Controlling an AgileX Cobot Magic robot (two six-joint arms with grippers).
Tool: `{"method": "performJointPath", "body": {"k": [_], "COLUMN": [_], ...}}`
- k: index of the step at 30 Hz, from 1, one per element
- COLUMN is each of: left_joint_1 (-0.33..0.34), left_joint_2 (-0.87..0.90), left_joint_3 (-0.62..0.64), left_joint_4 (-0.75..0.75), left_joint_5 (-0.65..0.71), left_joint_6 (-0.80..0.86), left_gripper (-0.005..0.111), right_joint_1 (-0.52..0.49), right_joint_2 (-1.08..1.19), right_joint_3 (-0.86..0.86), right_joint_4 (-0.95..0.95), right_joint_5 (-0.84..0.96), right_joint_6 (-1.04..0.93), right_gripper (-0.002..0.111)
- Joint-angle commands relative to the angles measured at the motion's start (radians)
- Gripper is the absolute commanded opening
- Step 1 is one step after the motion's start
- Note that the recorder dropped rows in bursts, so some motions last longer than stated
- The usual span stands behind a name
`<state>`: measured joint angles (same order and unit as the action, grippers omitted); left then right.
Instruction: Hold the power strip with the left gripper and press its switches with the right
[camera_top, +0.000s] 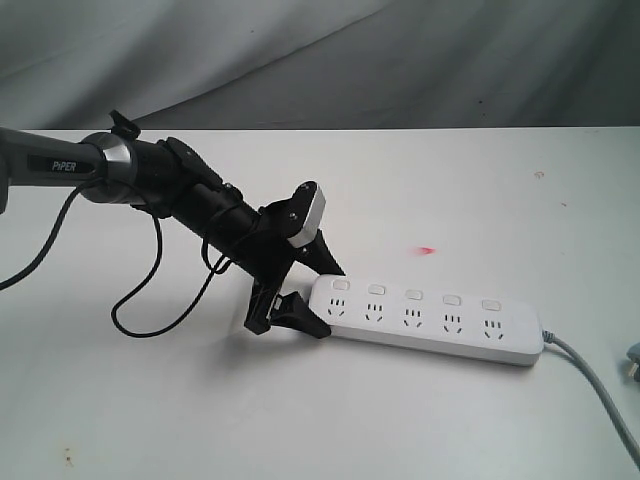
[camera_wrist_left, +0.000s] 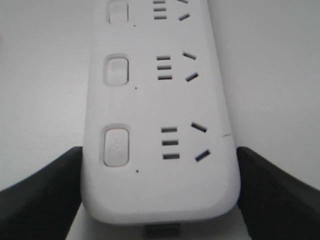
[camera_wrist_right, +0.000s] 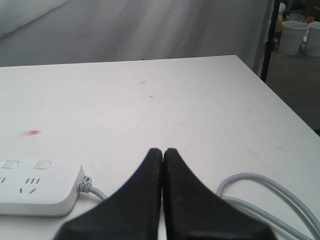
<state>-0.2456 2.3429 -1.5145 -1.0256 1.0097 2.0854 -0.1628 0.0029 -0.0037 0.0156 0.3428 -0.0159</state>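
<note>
The white power strip (camera_top: 430, 318) lies flat on the white table, its row of switches (camera_top: 413, 294) along the far edge. My left gripper (camera_top: 325, 298) reaches in from the left, one black finger on each long side of the strip's left end. In the left wrist view both fingers (camera_wrist_left: 55, 185) touch the sides of the strip (camera_wrist_left: 160, 195), next to the nearest switch (camera_wrist_left: 116, 146). My right gripper (camera_wrist_right: 163, 150) is shut and empty, well above the table past the strip's cable end (camera_wrist_right: 40, 195); the exterior view does not show it.
The grey cable (camera_top: 590, 375) runs off the strip's right end and loops by the right gripper (camera_wrist_right: 270, 192). A small red mark (camera_top: 427, 249) is on the table behind the strip. The left arm's black cable (camera_top: 150, 300) hangs to the table. White buckets (camera_wrist_right: 292, 35) stand beyond the table edge.
</note>
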Motion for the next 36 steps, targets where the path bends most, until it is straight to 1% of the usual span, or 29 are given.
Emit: {"method": "performJointPath", "body": {"k": [1, 4, 5, 7, 10, 12, 13, 21, 24, 30, 33, 36], "left_joint_1": [-0.003, -0.003, -0.003, -0.003, -0.003, -0.003, -0.003, -0.003, -0.003, -0.003, -0.003, -0.003], "left_joint_2": [0.000, 0.000, 0.000, -0.005, -0.026, -0.044, -0.059, -0.244, -0.342, -0.537, -0.638, -0.744], "left_joint_3": [-0.001, -0.001, -0.001, -0.001, -0.001, -0.001, -0.001, -0.001, -0.001, -0.001, -0.001, -0.001], "left_joint_4": [-0.011, -0.002, 0.005, 0.031, 0.026, 0.023, 0.023, 0.036, 0.061, 0.193, 0.295, 0.421], "left_joint_5": [0.024, 0.015, 0.015, 0.019, 0.019, 0.019, 0.019, 0.019, 0.017, 0.013, 0.013, 0.017], "left_joint_6": [0.007, 0.007, 0.007, 0.007, -0.057, -0.107, -0.132, -0.158, -0.208, -0.379, -0.499, -0.599], "left_gripper": [0.032, 0.032, 0.034, 0.044, 0.066, 0.074, 0.076, 0.076, 0.076, 0.075, 0.069, 0.053], "right_joint_1": [0.004, 0.004, 0.004, 0.004, 0.004, 0.004, 0.004, 0.004, 0.004, 0.004, 0.004, 0.004], "right_joint_2": [-0.003, -0.003, -0.003, -0.003, -0.003, -0.003, -0.003, -0.003, -0.003, -0.003, -0.003, -0.003], "right_joint_3": [0.004, 0.004, 0.004, 0.004, 0.004, 0.004, 0.004, 0.004, 0.004, 0.004, 0.004, 0.004], "right_joint_4": [0.003, 0.003, 0.003, 0.003, 0.003, 0.003, 0.003, 0.003, 0.003, 0.003, 0.003, 0.003], "right_joint_5": [-0.003, -0.003, -0.003, -0.003, -0.003, -0.003, -0.003, -0.003, -0.003, -0.003, -0.003, -0.003], "right_joint_6": [-0.001, -0.003, -0.003, -0.003, -0.003, -0.003, -0.003, -0.001, -0.001, -0.001, -0.001, -0.001], "right_gripper": [0.000, 0.000, 0.000, 0.000, 0.000, 0.000, 0.000, 0.000, 0.000, 0.000, 0.000, 0.000]}}
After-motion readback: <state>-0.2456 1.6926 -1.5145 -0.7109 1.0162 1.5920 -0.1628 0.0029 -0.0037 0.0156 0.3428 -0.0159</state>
